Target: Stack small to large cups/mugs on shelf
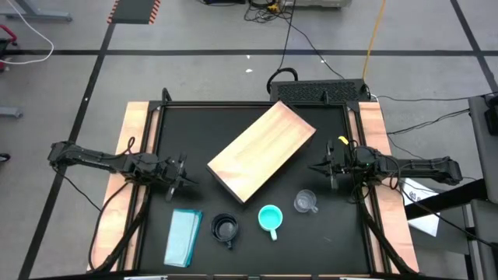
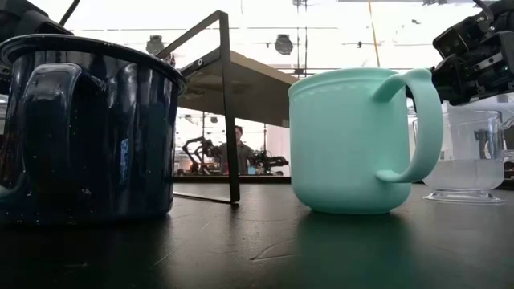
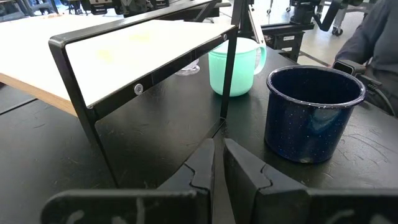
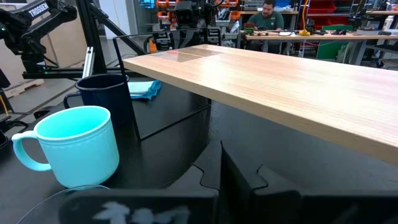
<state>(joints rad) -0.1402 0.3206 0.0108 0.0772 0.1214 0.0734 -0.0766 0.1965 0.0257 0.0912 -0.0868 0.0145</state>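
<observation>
- My left fingers [image 1: 185, 178] wait at 9 o'clock on the table [image 1: 327, 233], almost pinched together, holding nothing.
- My right fingers [image 1: 321, 168] wait at 3 o'clock, squeezed tight and empty.
- The wooden shelf [image 1: 263, 150] sits slanted in the middle, smooth and flat.
- Along 6 o'clock stand the dark mug [image 1: 226, 229], the blue-green mug [image 1: 270, 218] and the clear cup [image 1: 305, 202].
- I think the see-through cup is light and slippery, so a bad pinch could tip it.
</observation>
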